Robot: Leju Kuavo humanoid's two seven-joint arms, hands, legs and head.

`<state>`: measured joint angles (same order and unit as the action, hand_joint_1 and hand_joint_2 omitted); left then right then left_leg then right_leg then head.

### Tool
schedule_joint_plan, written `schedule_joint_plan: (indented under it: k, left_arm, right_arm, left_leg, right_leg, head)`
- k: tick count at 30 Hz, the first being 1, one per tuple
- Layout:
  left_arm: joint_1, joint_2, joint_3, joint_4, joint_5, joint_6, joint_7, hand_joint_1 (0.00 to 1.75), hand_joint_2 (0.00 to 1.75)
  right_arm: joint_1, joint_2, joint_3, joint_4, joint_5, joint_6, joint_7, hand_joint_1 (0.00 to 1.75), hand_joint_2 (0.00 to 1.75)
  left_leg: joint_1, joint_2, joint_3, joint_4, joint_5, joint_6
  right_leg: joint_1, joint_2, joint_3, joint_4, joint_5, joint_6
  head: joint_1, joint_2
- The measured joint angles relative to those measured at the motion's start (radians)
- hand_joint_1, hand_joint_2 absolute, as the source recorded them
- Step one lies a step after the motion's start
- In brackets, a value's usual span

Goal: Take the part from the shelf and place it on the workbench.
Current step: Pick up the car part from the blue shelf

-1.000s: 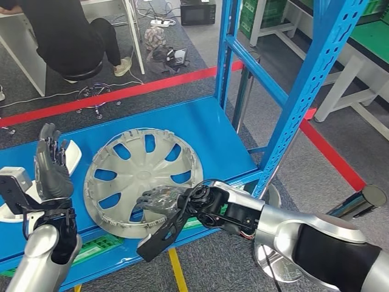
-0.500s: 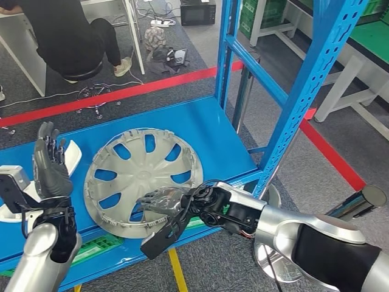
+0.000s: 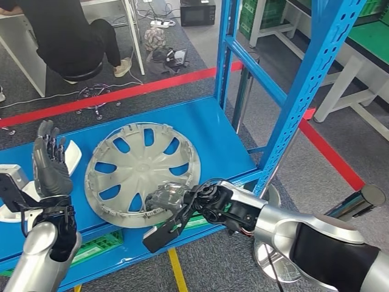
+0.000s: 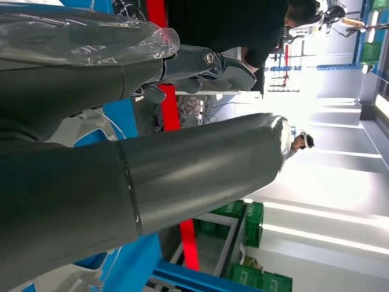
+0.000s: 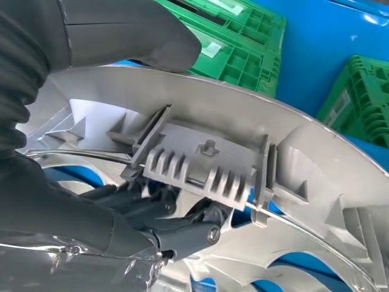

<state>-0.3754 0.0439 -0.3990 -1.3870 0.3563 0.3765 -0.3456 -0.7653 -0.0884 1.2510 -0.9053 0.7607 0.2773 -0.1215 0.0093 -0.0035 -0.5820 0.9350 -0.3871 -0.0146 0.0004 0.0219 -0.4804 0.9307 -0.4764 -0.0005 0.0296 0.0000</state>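
Silver-grey plastic hubcap (image 3: 141, 174) lies face down on the blue shelf (image 3: 216, 137) of a blue steel rack, its near edge at the shelf's front lip. The right robot hand (image 3: 166, 199) grips that near rim: in the right wrist view the thick thumb (image 5: 133, 30) lies over the rim's outer side while the dark fingers (image 5: 137, 201) reach inside it, beside a ribbed clip on the hubcap's upturned back. Green crates (image 5: 238, 36) sit below, behind the rim. The left robot hand (image 3: 49, 165) is raised upright over the left end of the shelf, fingers apart and holding nothing, well apart from the hubcap. Just behind it a white plastic part (image 3: 72, 153) rests on the shelf. Beyond the rack a red floor line (image 3: 137, 90) crosses the grey carpet, and a person in black (image 3: 68, 33) sits at a white desk.
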Motion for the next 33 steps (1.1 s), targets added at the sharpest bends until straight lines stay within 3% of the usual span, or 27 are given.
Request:
schedule_joint_plan:
  k: [20,33]
  left_arm:
    - [-0.004,-0.001,0.000,0.000,0.003,0.002,-0.004,0.00,0.00]
    - [0.003,-0.001,0.000,0.000,0.000,0.012,-0.004,0.00,0.00]
  right_arm:
    - [-0.002,0.009,-0.017,0.029,0.011,-0.004,-0.002,1.75,1.75]
    - [-0.031,0.016,-0.087,0.008,-0.118,0.060,0.047,1.75,1.75]
  left_leg:
    - [0.000,0.000,0.001,0.000,0.000,0.000]
    - [0.000,-0.001,0.000,0.000,0.000,0.000]
  right_leg:
    - [0.000,0.000,0.001,0.000,0.000,0.000]
    - [0.000,-0.001,0.001,0.000,0.000,0.000]
  head:
    - [0.000,0.000]
    - [0.001,0.000]
